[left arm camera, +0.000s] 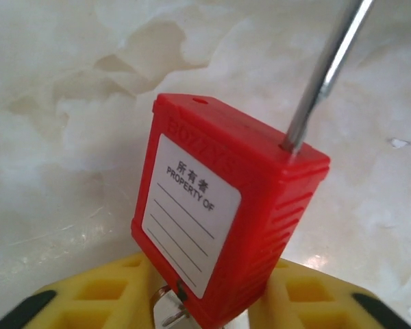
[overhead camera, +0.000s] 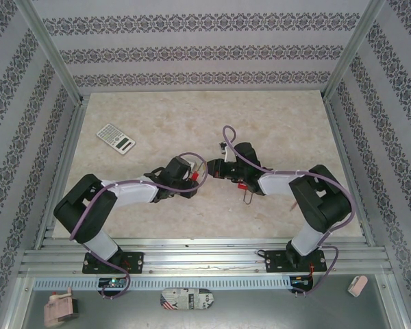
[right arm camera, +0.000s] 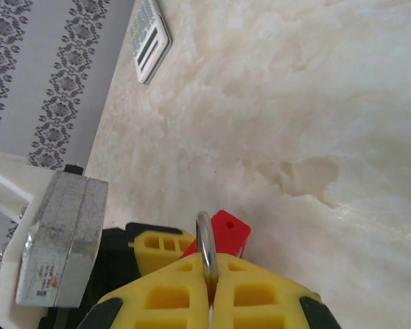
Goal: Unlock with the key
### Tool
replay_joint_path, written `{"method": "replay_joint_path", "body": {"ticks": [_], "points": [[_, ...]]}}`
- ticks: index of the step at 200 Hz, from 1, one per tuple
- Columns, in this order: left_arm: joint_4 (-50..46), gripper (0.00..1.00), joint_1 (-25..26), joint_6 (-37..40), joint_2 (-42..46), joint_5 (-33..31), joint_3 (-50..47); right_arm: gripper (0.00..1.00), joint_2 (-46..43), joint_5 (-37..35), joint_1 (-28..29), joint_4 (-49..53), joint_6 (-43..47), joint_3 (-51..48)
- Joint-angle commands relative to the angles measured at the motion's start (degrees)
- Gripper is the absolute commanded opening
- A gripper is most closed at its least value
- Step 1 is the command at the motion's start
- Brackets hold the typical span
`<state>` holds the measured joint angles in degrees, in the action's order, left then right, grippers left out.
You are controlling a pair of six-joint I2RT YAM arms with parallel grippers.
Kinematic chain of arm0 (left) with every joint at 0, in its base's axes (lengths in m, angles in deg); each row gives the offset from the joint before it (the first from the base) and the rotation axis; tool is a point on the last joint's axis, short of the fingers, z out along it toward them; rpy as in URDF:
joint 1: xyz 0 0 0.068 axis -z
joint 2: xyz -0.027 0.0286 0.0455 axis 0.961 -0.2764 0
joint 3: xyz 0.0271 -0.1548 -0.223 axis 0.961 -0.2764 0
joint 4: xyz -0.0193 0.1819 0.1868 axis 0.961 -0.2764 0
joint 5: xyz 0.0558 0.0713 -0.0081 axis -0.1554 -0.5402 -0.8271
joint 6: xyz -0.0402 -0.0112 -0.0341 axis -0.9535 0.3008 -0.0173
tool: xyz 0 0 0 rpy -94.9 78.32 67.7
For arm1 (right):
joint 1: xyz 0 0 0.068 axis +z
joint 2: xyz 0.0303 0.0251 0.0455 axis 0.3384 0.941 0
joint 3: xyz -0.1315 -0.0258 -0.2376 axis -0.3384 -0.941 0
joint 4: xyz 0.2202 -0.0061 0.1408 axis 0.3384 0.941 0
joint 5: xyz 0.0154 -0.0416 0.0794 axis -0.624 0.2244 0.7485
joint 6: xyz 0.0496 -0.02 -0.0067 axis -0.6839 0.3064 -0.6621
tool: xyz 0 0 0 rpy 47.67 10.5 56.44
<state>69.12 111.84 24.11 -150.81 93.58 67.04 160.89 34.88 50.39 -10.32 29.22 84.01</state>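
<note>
The red plastic padlock with a white "PROPERTY OF" label (left arm camera: 219, 212) is held above the marbled beige counter (overhead camera: 281, 123), right of and nearer than the grey pocket calculator (overhead camera: 115, 138). The left gripper's (overhead camera: 194, 177) jaws are opening around its body. The right gripper's (overhead camera: 216, 169) jaws are clamped on its thin steel shackle (right arm camera: 204, 240). A silver key (left arm camera: 170, 312) shows at its underside.
</note>
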Motion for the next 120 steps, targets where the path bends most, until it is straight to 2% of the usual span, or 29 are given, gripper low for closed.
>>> {"method": "replay_joint_path", "body": {"ticks": [1,53,120], "points": [[2.8,0.53,-0.7,-3.4,-0.4,-3.4,2.1,0.0,1.4,2.7,-0.2,-1.2,-1.0,-0.7],[3.0,0.91,-0.5,-6.0,4.6,1.5,2.1,0.0,1.6,4.1,-2.8,-0.9,-0.3,-3.9],[-4.9,1.0,-0.6,-7.9,14.2,0.6,5.8,0.01,0.2,4.2,-4.7,0.0,0.7,-7.2]]}}
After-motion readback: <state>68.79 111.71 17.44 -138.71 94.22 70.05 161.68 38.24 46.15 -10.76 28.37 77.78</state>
